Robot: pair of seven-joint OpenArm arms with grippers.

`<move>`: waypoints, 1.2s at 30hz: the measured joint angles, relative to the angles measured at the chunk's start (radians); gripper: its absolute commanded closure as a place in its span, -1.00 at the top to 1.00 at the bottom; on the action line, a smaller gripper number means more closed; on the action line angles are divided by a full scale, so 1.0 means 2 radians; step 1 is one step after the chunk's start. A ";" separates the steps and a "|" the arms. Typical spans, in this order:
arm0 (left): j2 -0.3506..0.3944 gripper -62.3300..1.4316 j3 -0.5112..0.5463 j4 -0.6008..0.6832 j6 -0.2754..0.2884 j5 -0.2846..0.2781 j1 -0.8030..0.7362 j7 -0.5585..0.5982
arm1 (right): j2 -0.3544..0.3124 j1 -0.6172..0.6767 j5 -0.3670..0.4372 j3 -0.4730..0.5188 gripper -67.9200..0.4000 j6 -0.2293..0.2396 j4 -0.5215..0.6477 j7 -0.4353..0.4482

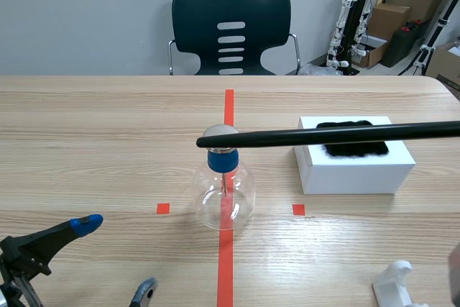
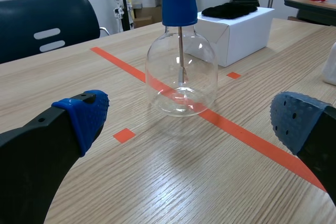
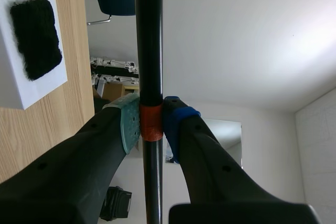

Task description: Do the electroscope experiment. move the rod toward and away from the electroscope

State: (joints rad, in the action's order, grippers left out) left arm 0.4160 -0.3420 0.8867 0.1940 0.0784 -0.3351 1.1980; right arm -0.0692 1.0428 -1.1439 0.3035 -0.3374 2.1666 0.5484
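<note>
The electroscope [image 1: 223, 192] is a clear glass flask with a blue stopper and a flat metal disc on top, standing on the orange tape line at the table's middle. A long black rod [image 1: 330, 134] lies level across the scene view from the right, its tip at the disc. My right gripper [image 3: 151, 121] is shut on the rod [image 3: 149, 35] at an orange band; the gripper itself is out of the scene view. My left gripper [image 2: 186, 119] stands open low at the near left, its blue pads [image 1: 86, 225] apart, the electroscope [image 2: 180, 72] ahead of it.
A white box [image 1: 356, 154] with a black fur cloth [image 1: 352, 138] on top stands right of the flask. A white plastic piece [image 1: 395, 283] lies at the near right edge. A dark chair [image 1: 231, 28] stands behind the table.
</note>
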 measured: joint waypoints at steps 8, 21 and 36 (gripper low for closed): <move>0.000 1.00 0.000 0.000 0.000 0.000 0.000 0.000 | 0.000 0.000 0.000 0.000 -0.96 0.000 0.000 0.000; 0.000 1.00 0.000 0.000 0.000 0.000 0.000 0.000 | 0.000 0.000 0.000 0.000 -0.96 0.000 0.000 0.000; 0.000 1.00 0.000 0.000 0.000 0.000 0.000 0.000 | -0.029 0.000 0.025 0.001 -0.96 -0.003 0.000 -0.055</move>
State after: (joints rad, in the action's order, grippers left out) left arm 0.4160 -0.3420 0.8867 0.1940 0.0784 -0.3351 1.1980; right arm -0.1280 1.0424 -1.0939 0.3061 -0.3443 2.1666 0.4385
